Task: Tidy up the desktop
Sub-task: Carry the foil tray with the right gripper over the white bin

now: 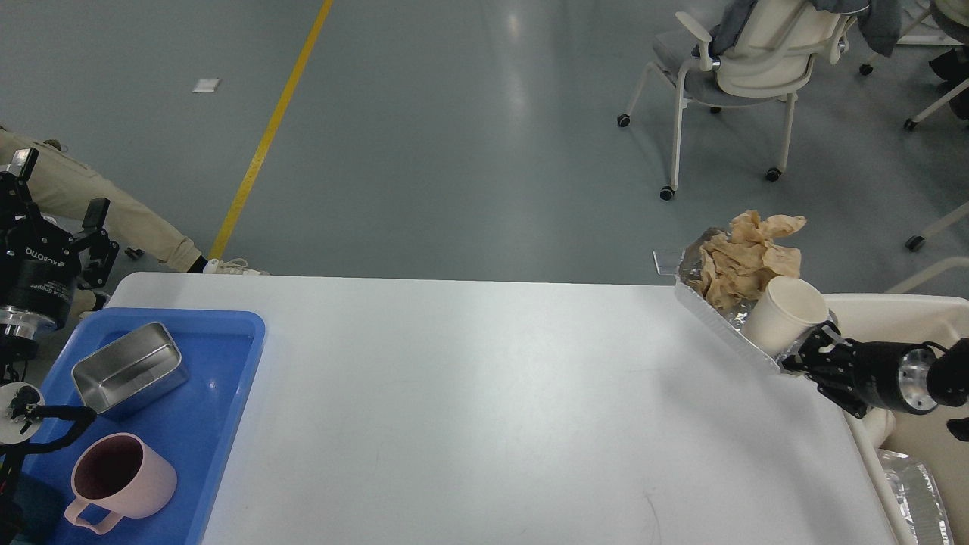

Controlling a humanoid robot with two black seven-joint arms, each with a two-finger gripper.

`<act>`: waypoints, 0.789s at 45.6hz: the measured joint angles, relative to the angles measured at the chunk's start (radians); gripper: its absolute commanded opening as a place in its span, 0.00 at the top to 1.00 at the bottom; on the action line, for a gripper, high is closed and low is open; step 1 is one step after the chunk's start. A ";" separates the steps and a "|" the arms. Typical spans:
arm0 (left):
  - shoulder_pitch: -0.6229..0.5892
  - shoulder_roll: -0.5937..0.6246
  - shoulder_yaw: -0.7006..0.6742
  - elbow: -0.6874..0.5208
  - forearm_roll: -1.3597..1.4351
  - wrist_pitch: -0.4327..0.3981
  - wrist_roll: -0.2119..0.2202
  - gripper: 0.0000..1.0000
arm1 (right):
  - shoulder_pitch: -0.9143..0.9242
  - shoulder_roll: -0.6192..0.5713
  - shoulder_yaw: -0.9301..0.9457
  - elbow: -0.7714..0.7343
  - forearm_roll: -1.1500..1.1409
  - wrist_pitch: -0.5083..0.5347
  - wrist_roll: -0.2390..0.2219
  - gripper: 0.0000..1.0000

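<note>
Head view: right gripper (802, 359) holds 1 foil tray (719, 322) over the desktop's (484, 409) far right corner.
Fingers pinched narrow on the tray's near rim; tray tilted, carrying 1 white paper cup (783, 322) and 1 crumpled brown paper wad (746, 257). Left gripper (57, 227), off the left edge, fingers spread apart, holding nothing. 1 blue tray (219, 393) at the near left corner holds 1 steel tin (130, 369) and 1 pink mug (121, 481).
</note>
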 measured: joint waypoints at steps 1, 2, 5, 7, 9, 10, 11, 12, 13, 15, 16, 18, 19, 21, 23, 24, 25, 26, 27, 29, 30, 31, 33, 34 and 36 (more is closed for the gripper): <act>0.004 -0.001 0.000 -0.004 0.000 0.000 0.000 0.03 | -0.010 -0.005 0.000 -0.010 0.013 -0.003 0.001 1.00; 0.007 -0.002 0.000 -0.008 0.000 0.000 0.000 0.03 | -0.017 -0.009 0.001 -0.019 0.022 -0.004 0.002 1.00; 0.016 -0.004 0.000 -0.021 -0.001 -0.001 0.000 0.03 | -0.041 -0.021 0.002 -0.046 0.055 -0.007 0.005 1.00; 0.022 -0.005 0.000 -0.028 -0.001 -0.002 0.000 0.03 | -0.053 -0.030 0.002 -0.065 0.082 -0.007 0.006 1.00; 0.028 -0.006 -0.001 -0.033 -0.001 -0.002 0.000 0.03 | -0.065 -0.039 0.003 -0.079 0.109 -0.007 0.006 1.00; 0.031 -0.007 -0.001 -0.034 -0.001 -0.002 0.000 0.03 | -0.072 -0.043 0.003 -0.089 0.125 -0.007 0.007 1.00; 0.033 -0.007 -0.001 -0.035 -0.001 -0.002 0.000 0.03 | -0.077 -0.046 0.003 -0.098 0.139 -0.007 0.007 1.00; 0.035 -0.007 -0.001 -0.036 -0.001 -0.002 0.000 0.03 | -0.082 -0.049 0.003 -0.108 0.152 -0.007 0.007 1.00; 0.036 -0.007 -0.001 -0.037 -0.001 -0.003 0.000 0.03 | -0.087 -0.051 0.003 -0.119 0.164 -0.007 0.007 1.00; 0.038 -0.008 -0.001 -0.038 -0.001 -0.003 0.000 0.03 | -0.099 -0.053 0.003 -0.144 0.185 -0.007 0.007 1.00; 0.040 -0.008 -0.001 -0.038 -0.001 -0.004 0.000 0.03 | -0.104 -0.054 0.003 -0.155 0.192 -0.006 0.007 1.00; 0.041 -0.009 -0.001 -0.039 -0.001 -0.004 0.000 0.03 | -0.114 -0.055 0.003 -0.181 0.205 -0.005 0.007 1.00; 0.043 -0.010 -0.001 -0.039 0.000 -0.004 0.000 0.03 | -0.118 -0.055 0.003 -0.194 0.211 -0.004 0.007 1.00; 0.045 -0.010 0.000 -0.039 0.001 -0.004 0.000 0.03 | -0.126 -0.055 0.003 -0.221 0.222 -0.002 0.007 1.00; 0.046 -0.010 0.000 -0.039 0.002 -0.004 0.000 0.03 | -0.133 -0.056 0.003 -0.244 0.234 -0.001 0.007 1.00; 0.047 -0.011 0.000 -0.039 0.002 -0.004 0.000 0.03 | -0.138 -0.056 0.003 -0.257 0.242 0.000 0.007 1.00; 0.047 -0.011 0.000 -0.039 0.002 -0.004 0.000 0.03 | -0.141 -0.056 0.003 -0.267 0.248 0.001 0.007 1.00; 0.047 -0.011 0.000 -0.039 0.002 -0.004 0.000 0.03 | -0.146 -0.056 0.003 -0.279 0.256 0.001 0.007 1.00; 0.047 -0.011 0.000 -0.039 0.001 -0.004 0.000 0.03 | -0.149 -0.056 0.003 -0.286 0.261 0.002 0.007 1.00; 0.048 -0.011 0.000 -0.039 0.001 -0.004 0.000 0.03 | -0.157 -0.056 0.003 -0.306 0.275 0.003 0.007 1.00; 0.048 -0.011 0.000 -0.039 0.000 -0.004 0.000 0.03 | -0.159 -0.056 0.003 -0.315 0.278 0.004 0.008 1.00; 0.049 -0.011 0.000 -0.039 0.000 -0.004 0.000 0.03 | -0.164 -0.056 0.003 -0.327 0.285 0.005 0.008 1.00; 0.050 -0.011 0.000 -0.039 0.000 -0.005 0.000 0.03 | -0.169 -0.055 0.003 -0.344 0.291 0.007 0.008 1.00; 0.051 -0.011 0.000 -0.039 0.000 -0.005 0.000 0.03 | -0.172 -0.055 0.003 -0.348 0.293 0.007 0.008 1.00; 0.053 -0.011 0.001 -0.039 -0.001 -0.006 0.000 0.03 | -0.180 -0.055 0.003 -0.360 0.298 0.007 0.008 1.00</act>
